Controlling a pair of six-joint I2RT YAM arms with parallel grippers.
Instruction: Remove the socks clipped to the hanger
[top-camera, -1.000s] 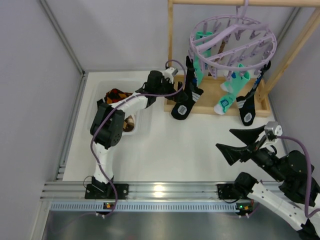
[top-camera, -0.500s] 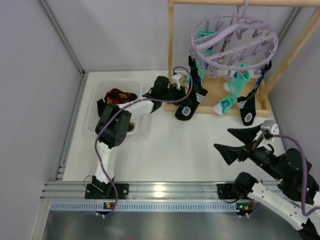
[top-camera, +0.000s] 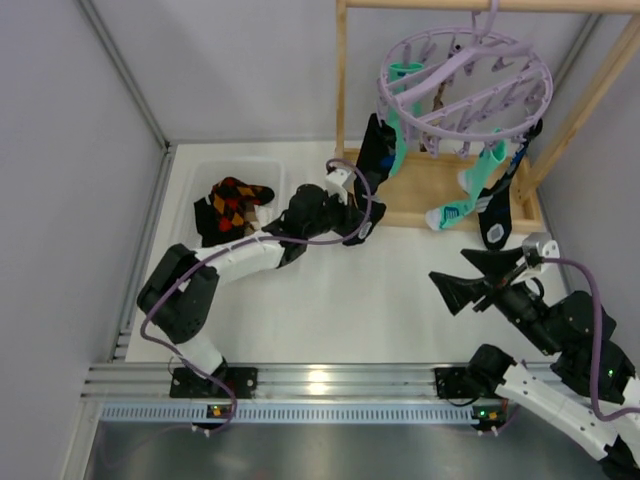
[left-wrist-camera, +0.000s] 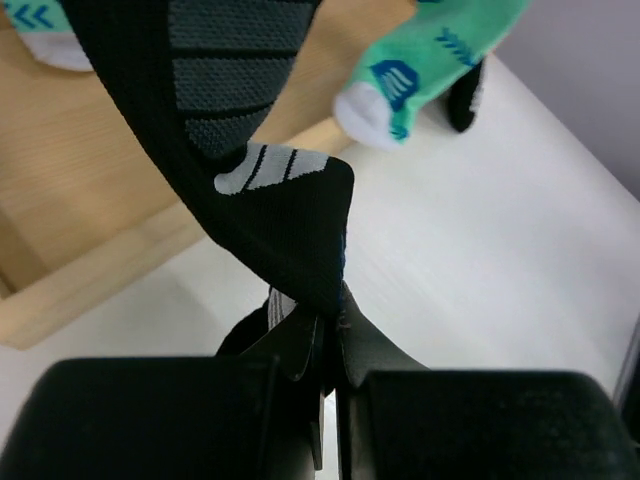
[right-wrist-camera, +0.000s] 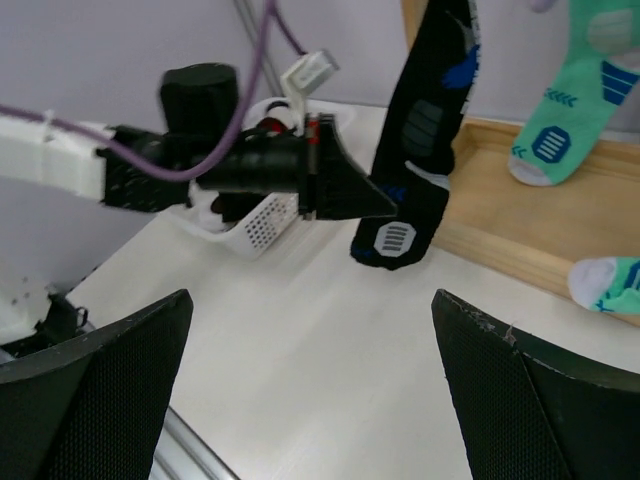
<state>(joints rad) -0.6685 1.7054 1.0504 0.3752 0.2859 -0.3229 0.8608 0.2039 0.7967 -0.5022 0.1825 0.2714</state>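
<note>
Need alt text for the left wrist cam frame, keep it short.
The left fingers are shut on the bottom edge of a hanging black sock with grey and white stripes, seen close up. Behind it, a mint-green sock with a white toe hangs over a wooden base, with the white table on the right.

readable text: none | black sock: striped emblem, no letters | numbers: none

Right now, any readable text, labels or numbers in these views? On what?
No words or numbers can be read in any view.
black sock: white striped badge near the toe, no letters legible.
mint sock: blue badge and chevrons, too blurred to read.
</note>
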